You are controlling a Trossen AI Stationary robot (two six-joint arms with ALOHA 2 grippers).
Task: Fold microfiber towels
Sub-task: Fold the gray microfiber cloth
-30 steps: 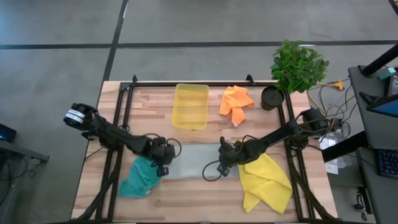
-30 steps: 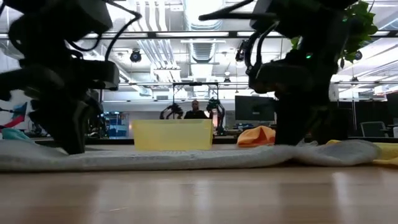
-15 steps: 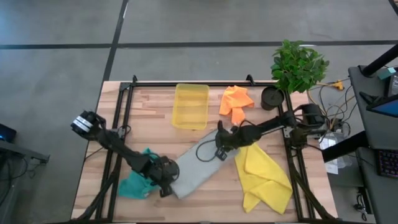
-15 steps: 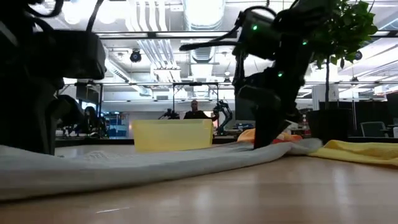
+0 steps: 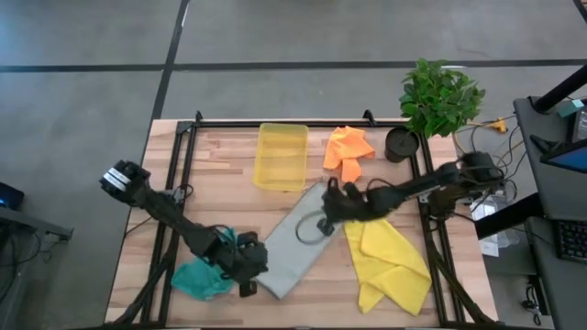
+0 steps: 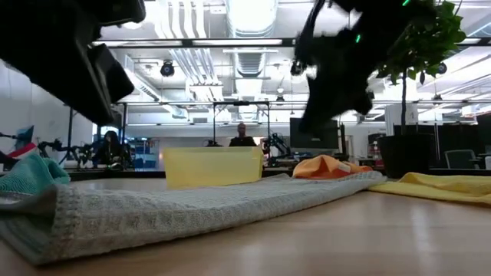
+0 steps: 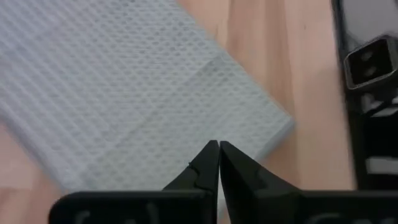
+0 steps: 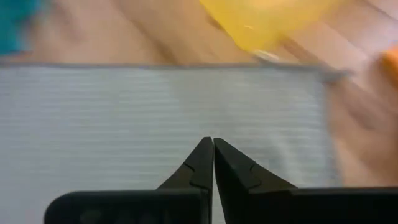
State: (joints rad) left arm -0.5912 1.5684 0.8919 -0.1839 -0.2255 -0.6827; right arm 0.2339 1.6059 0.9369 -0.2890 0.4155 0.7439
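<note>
The light grey ribbed microfiber towel [image 5: 298, 240] is lying diagonally mid-worktop, apparently folded once. The left gripper [image 5: 246, 267] and right gripper [image 5: 332, 205] are hovering at its opposite ends, fingers pressed together (holding nothing visible). The crumpled teal cloth [image 5: 204, 275], orange cloth [image 5: 348, 151] and yellow cloth [image 5: 393, 266] are awaiting folding.

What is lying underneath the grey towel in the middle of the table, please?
The grey towel lies flat on the bare wooden table, with its near end beside the teal towel. Whatever may lie beneath the cloth is covered.
</note>
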